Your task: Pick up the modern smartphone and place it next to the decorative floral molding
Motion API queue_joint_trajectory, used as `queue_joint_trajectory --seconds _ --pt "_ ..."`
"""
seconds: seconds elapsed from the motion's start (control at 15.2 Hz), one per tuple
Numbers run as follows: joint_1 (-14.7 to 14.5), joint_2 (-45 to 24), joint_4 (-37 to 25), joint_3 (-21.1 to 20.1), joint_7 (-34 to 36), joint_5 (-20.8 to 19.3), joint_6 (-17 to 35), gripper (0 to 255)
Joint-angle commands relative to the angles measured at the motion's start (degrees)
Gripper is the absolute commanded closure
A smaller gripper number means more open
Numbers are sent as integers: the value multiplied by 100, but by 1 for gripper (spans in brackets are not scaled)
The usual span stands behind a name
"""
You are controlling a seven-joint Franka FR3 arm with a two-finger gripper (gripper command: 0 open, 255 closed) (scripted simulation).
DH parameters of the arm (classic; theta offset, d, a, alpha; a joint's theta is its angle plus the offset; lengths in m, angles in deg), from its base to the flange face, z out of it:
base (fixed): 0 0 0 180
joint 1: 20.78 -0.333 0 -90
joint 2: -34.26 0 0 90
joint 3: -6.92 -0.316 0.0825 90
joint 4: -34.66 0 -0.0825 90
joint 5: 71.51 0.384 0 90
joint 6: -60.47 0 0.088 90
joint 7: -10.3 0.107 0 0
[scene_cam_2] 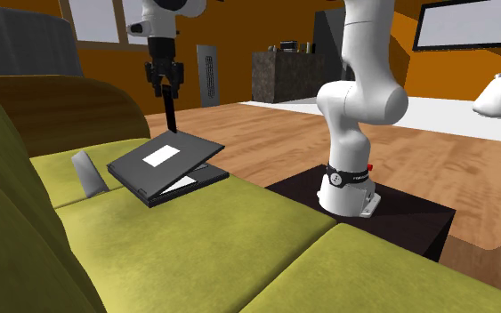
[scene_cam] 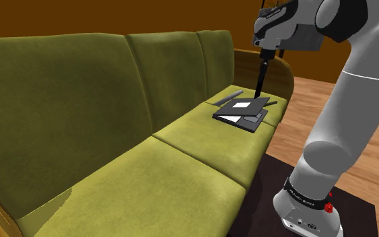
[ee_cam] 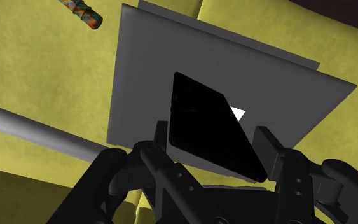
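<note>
A thin black smartphone (scene_cam: 261,79) (scene_cam_2: 169,111) (ee_cam: 212,130) hangs on edge from my gripper (scene_cam: 266,59) (scene_cam_2: 165,82) (ee_cam: 213,145), which is shut on its upper end. It hovers just above a stack of dark grey flat slabs with a white label (scene_cam: 242,111) (scene_cam_2: 164,164) (ee_cam: 145,70) lying across the seam between the sofa's middle and end cushions. A long grey moulding strip (scene_cam: 228,97) (scene_cam_2: 88,173) (ee_cam: 31,130) lies on the cushion just beyond the slabs, towards the backrest.
The olive sofa (scene_cam: 114,128) (scene_cam_2: 195,258) has a wooden armrest (scene_cam: 285,74) (scene_cam_2: 88,111) close behind the gripper. A small multicoloured stick (ee_cam: 82,11) lies on the cushion past the slabs. My dark stand (scene_cam: 275,175) (scene_cam_2: 399,213) is in front of the sofa.
</note>
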State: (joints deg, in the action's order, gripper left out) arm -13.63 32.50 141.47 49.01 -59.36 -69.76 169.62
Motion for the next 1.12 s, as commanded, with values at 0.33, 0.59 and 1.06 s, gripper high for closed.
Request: queue_joint_trajectory --seconds 0.33,0.59,1.06 --pt "996 -1900 -1733 102 -1262 1349 -368 255" --pt "1831 -2961 -3052 -102 -1647 1939 -793 255" --pt "1833 -3080 -2748 -165 -1723 2019 -397 255"
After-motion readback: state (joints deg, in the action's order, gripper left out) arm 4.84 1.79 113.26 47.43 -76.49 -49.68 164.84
